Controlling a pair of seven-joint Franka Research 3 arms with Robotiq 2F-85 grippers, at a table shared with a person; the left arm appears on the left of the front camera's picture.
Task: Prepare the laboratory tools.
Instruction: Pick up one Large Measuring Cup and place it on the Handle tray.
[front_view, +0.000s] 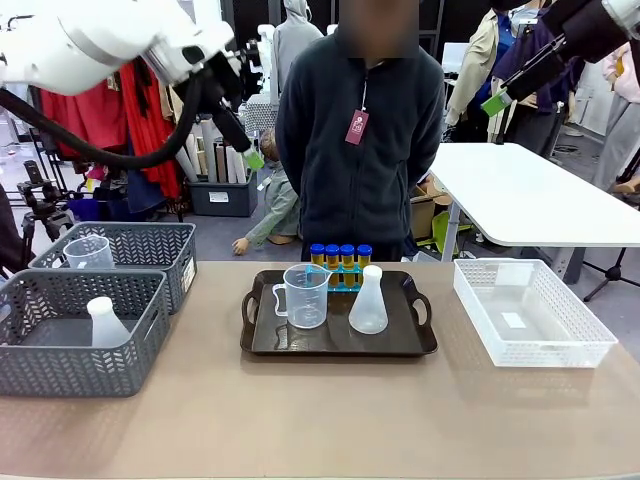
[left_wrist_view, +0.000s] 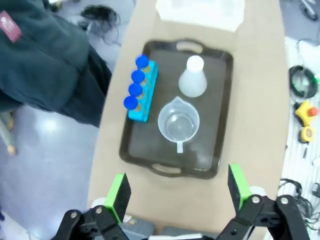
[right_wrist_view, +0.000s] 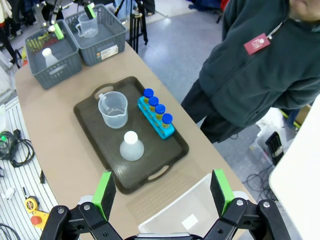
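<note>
Both jaws apart and empty above the table (front_view: 330, 400); on the tray (front_view: 338, 343), the light, slick plastic beaker (front_view: 305, 296) sits left of the flask (front_view: 368, 300), tubes (front_view: 340, 254) behind: grab handle, neck, caps.

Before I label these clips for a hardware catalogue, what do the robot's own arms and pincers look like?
Both arms have glossy white, rounded shells. A thick black cable loops beside the left arm. The left pincer and the right pincer are alike: black linkage frames with silver pivot bolts and two fingers carrying bright green pads.
</note>
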